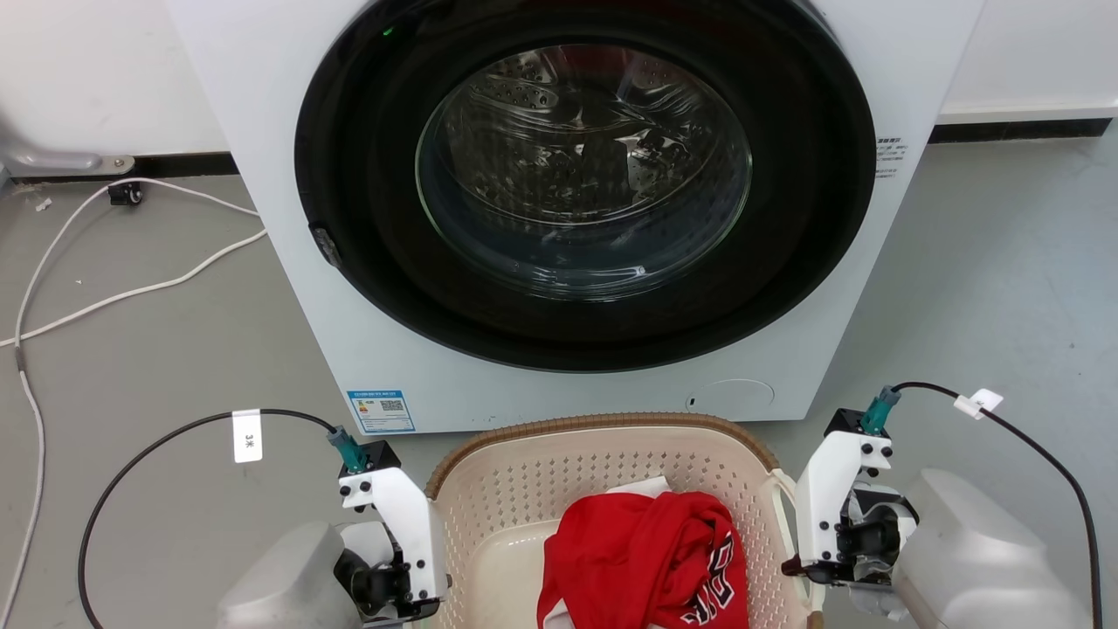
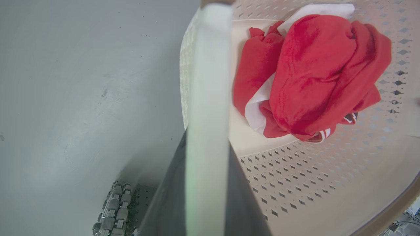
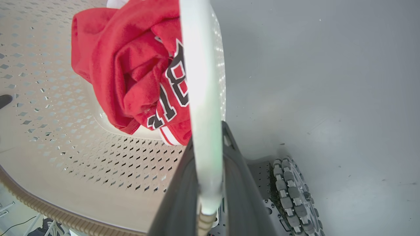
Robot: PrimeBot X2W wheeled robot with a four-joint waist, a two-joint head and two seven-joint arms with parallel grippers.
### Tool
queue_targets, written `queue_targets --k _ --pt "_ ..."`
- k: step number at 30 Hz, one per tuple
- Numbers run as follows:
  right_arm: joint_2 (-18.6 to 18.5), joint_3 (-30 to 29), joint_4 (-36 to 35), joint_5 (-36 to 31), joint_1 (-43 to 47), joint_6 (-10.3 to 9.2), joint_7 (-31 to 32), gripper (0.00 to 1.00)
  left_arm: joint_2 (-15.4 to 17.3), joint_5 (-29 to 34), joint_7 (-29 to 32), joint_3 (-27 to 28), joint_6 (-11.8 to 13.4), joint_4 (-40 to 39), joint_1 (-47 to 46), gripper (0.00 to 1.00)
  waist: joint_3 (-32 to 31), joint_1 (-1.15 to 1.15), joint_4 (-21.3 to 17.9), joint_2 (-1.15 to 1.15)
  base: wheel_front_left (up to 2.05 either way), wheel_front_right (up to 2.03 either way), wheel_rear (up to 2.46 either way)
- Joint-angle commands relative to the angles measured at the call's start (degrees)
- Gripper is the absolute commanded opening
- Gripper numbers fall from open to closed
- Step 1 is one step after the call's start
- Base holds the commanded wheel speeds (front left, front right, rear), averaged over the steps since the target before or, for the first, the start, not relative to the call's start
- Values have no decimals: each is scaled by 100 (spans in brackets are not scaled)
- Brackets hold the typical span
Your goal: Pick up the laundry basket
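Observation:
The laundry basket [image 1: 524,489], cream with a brown woven-look rim, stands low in the head view in front of the washing machine, between my two arms. A crumpled red garment [image 1: 646,559] with white trim lies in it. My left gripper [image 1: 415,568] is at the basket's left side; in the left wrist view its dark fingers [image 2: 170,183] are shut on the white side handle [image 2: 210,65]. On the basket's right side, my right gripper [image 1: 808,559] has its fingers [image 3: 242,183] shut on the other white handle [image 3: 198,65]. Whether the basket is off the floor cannot be told.
A white front-loading washing machine [image 1: 288,262] with a shut round glass door stands just behind the basket. A white cable [image 1: 131,288] trails over the grey floor at the left. My base's roller wheels [image 2: 115,209] [image 3: 292,193] are on the floor out to the basket's left and right.

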Motion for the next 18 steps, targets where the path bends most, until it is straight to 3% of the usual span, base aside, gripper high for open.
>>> queue_targets --k 1,18 --pt "109 -53 -32 15 61 21 -16 0 -95 -74 -12 -7 -76 -59 -99 0 -1 0 1 0 0 0 0" --pt "158 -417 -31 -282 129 21 54 0 -53 -219 -113 -187 -76 -74 -103 0 -33 0 10 0 0 0 0"
